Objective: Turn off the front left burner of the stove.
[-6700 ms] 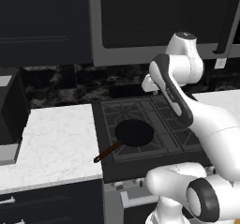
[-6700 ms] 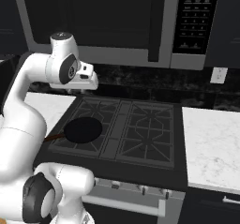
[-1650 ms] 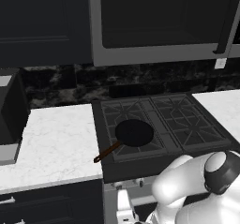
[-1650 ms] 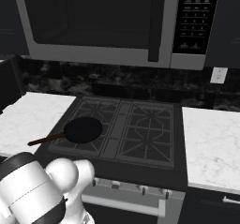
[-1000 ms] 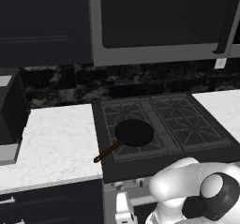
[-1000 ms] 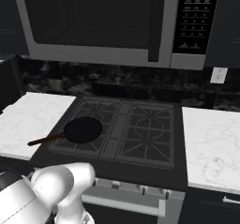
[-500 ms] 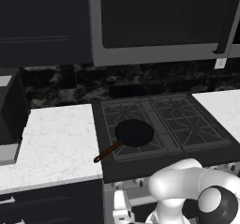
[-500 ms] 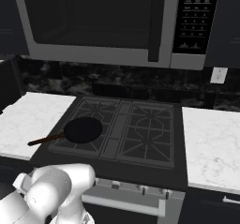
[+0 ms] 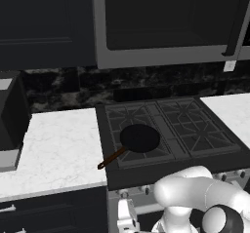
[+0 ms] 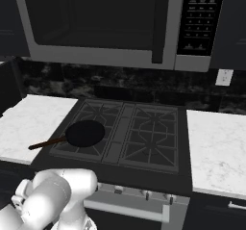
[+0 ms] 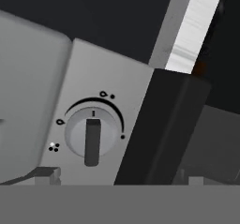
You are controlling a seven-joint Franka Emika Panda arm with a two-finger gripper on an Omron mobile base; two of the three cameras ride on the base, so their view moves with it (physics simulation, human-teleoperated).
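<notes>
Stove [image 9: 195, 151], front left burner [image 9: 139, 146] under the frying pan [image 9: 140, 138]: its knob [image 11: 91, 135] on the silver front panel directly faces the pincer, spread indeterminate, lowered there presumably for turning.

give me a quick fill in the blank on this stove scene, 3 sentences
1. The frying pan sits on the front ____ burner of the stove.
2. The pan's brown handle points out over the ____ counter.
3. In the hand view, a round ____ sits on the silver panel.

Missing words: left; white; knob
</notes>
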